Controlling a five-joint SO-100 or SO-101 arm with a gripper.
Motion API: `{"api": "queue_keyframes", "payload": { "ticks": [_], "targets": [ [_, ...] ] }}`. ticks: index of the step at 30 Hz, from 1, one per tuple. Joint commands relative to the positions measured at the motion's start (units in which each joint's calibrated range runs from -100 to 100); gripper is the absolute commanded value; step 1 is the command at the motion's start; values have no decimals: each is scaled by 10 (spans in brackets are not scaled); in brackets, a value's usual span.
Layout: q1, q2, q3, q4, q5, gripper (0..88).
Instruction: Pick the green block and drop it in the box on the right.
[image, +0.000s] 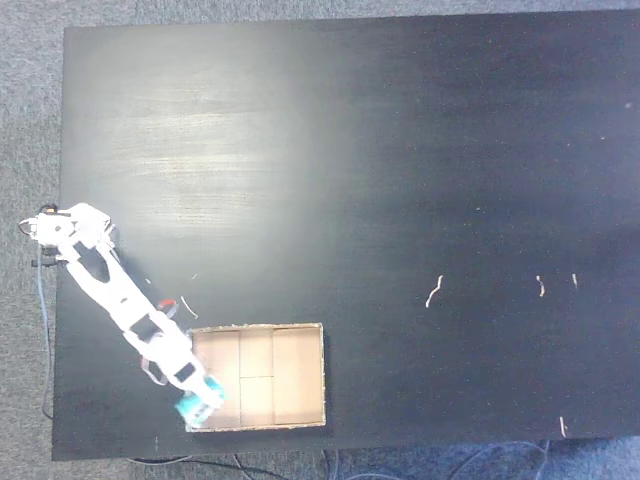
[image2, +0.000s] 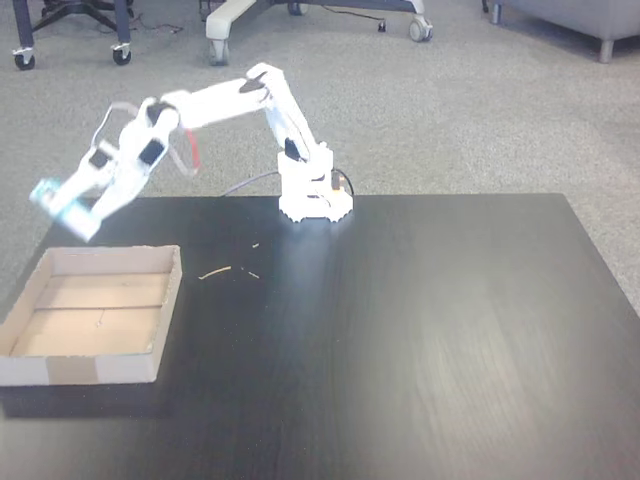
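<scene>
We see a white arm (image2: 215, 100) holding a teal block (image: 190, 406), a tan box (image2: 60, 368) with a pale, seamed floor, a black table (image2: 420, 330) with faint wood grain, and grey carpet (image2: 450, 110).

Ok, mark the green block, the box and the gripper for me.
green block (image: 189, 407): a fixed view from above, its teal face between the fingers.
box (image2: 88, 372): a fixed view from the side, its near wall.
gripper (image2: 58, 203): a fixed view from the side, between its fingertips.

Black table (image: 400, 150) on grey carpet (image2: 450, 120); pale scraps (image: 433, 290) lie scattered on it.
</scene>
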Motion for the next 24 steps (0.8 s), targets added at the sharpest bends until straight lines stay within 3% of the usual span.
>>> {"api": "queue_keyframes", "payload": {
  "ticks": [1,6,9,13,14,15,17,18,21,24],
  "targets": [
    [-29,106,-111,-34,13,229],
    [-85,147,-87,-54,21,260],
    [-96,127,-55,-20,13,532],
    [-95,56,24,-12,11,577],
    [-95,16,66,-10,10,562],
    [-95,-45,127,-5,5,469],
    [-99,-215,275,-5,-12,182],
    [-105,-312,349,-5,-16,123],
    [-178,-641,591,-6,-13,18],
    [-358,-904,802,-13,3,1]
  ]
}}
